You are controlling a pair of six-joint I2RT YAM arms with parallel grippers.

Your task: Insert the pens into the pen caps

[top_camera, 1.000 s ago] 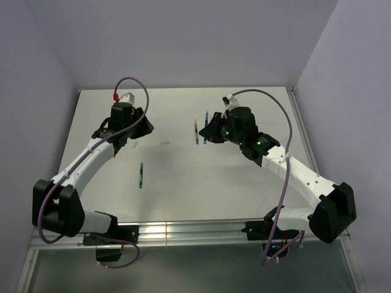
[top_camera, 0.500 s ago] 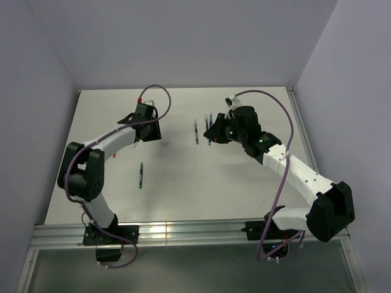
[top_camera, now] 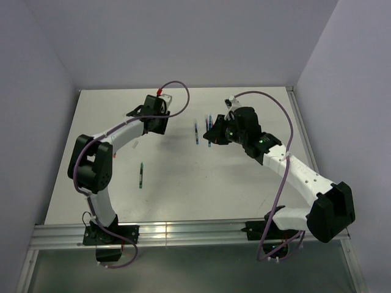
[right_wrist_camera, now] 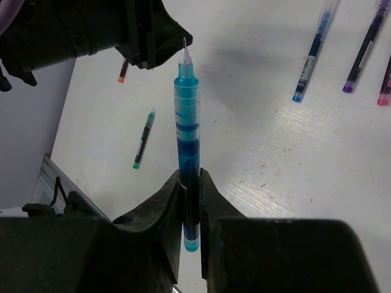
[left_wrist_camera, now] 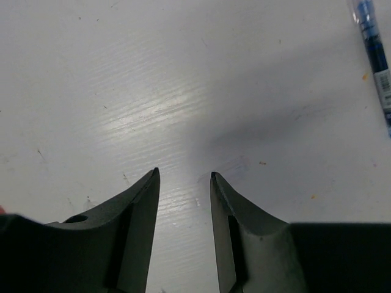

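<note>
My right gripper (right_wrist_camera: 190, 177) is shut on a light blue pen (right_wrist_camera: 186, 122), held above the table with its uncapped fine tip pointing toward the left arm's head (right_wrist_camera: 122, 30). My left gripper (left_wrist_camera: 183, 174) is open, close over bare table, with nothing between its fingers. A dark blue pen (left_wrist_camera: 374, 49) lies beyond it to the right. From above, the left gripper (top_camera: 159, 125) and right gripper (top_camera: 211, 135) face each other across the middle of the table. I cannot make out the pen caps in any view.
A green pen (top_camera: 141, 175) lies alone at centre-left. Blue (right_wrist_camera: 313, 52), purple (right_wrist_camera: 363, 52) and pink-tipped (right_wrist_camera: 386, 85) pens lie side by side near the right gripper. An orange-tipped pen (right_wrist_camera: 123, 72) peeks out from behind the left arm. Walls enclose the table's far and side edges.
The left arm has swung right from the table's left side toward the centre, nearer the right gripper. The right gripper has hardly moved and still holds the light blue pen.
</note>
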